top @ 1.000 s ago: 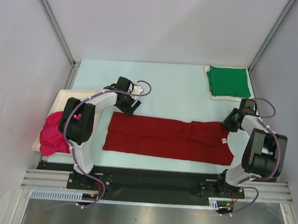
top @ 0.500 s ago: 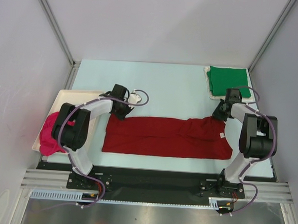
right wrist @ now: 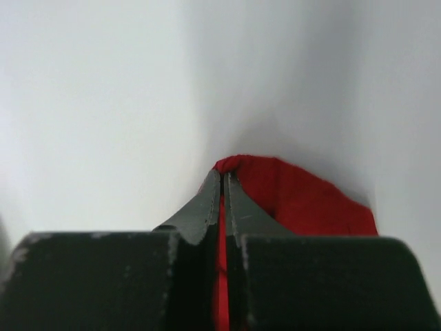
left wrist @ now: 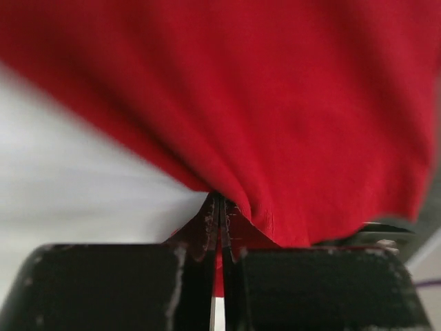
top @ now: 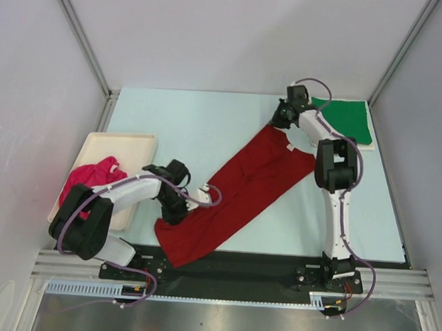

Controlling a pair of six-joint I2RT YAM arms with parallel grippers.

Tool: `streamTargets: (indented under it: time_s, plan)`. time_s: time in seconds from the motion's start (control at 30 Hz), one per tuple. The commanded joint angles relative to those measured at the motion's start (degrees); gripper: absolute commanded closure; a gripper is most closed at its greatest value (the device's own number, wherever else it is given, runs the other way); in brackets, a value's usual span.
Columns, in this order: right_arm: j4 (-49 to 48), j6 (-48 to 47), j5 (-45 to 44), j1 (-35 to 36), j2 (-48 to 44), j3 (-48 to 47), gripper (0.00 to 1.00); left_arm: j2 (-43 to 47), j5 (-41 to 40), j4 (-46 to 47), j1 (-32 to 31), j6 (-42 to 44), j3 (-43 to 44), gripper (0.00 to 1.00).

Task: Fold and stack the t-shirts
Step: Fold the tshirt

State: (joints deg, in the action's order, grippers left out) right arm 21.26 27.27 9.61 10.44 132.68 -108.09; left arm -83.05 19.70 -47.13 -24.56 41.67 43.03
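Lying crumpled in cream tray (top: 126, 139): bright pink t-shirt (top: 86, 187).

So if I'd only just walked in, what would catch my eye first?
The dark red shirt stands out most. It is stretched slantwise across the pale table, with the left gripper pinching its near end and the right gripper pinching its far end. After that you'd notice the bright pink shirt crumpled in the cream tray on the left, and the folded green shirt in the far right corner.
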Motion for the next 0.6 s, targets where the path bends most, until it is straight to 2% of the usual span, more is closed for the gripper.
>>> streamTargets:
  time_s: [0.0,0.1,0.27,0.37,0.4,0.5,0.57]
  plan:
    - [5.80,3.58,1.99,1.34,12.19,-18.95,1.00,2.01,10.52,-4.38,-8.73,3.16,0.04,0.98]
    - [9.86,6.39,3.39,2.57,21.35,-35.19,1.00,-0.88,13.78,-2.35,-14.10,1.22,3.37,0.97]
    - [-0.06,11.84,2.35,3.19,22.36,-35.08,1.00,-5.63,16.33,0.02,-15.17,-0.80,10.92,0.98]
    - [-0.60,12.81,2.96,2.75,22.53,-36.57,0.86,-5.03,17.12,-1.11,-15.17,-0.28,10.77,0.96]
    - [-0.34,11.94,2.96,2.75,22.18,-37.10,0.74,-4.67,16.95,-1.29,-15.17,0.16,9.98,0.94]
    - [1.15,9.92,2.61,2.83,18.94,-37.10,0.57,-2.31,14.15,-1.12,-15.17,0.34,6.12,0.91]
    - [3.78,6.76,1.04,2.83,14.57,-35.18,0.52,-1.42,11.34,-0.77,-14.47,-1.32,4.10,0.90]
